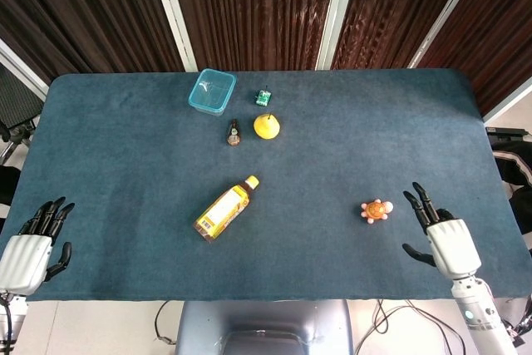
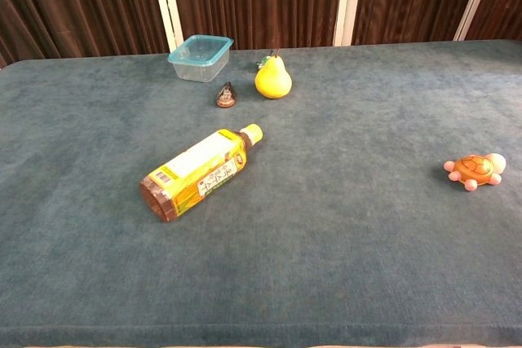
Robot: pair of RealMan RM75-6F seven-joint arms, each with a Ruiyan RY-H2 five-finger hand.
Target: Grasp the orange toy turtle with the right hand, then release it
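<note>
Turtle [image 1: 376, 209]: orange with pink feet, lying on the blue surface [image 1: 349, 147] toward my right, near the front edge. Nothing touches it. In the chest view it sits at the far right of frame [image 2: 474, 171], head pointing right.

Right hand [image 1: 439, 234]: at about 4 o'clock from the turtle, close but apart from it. I see two of its fingers [image 1: 419, 203] and the thumb extended, the other fingers curled in, with nothing in them. It does not show in the chest view.

Bottle [image 1: 225, 209]: yellow label, yellow cap, on its side well to the 9 o'clock of the turtle, cap pointing to about 1 o'clock.

Pear [image 1: 266, 126]: yellow, at roughly 11 o'clock from the turtle, standing upright in the chest view [image 2: 272, 78].

Small dark item [image 1: 233, 134]: just at 9 o'clock of the pear; I cannot tell what it is.

Green item [image 1: 263, 97]: small, at 12 o'clock of the pear, toward the far edge.

Box [image 1: 212, 91]: clear blue plastic, at 10 o'clock of the pear.

Left hand [image 1: 31, 245]: at the near left corner, well apart from everything, fingers parted and holding nothing.
</note>
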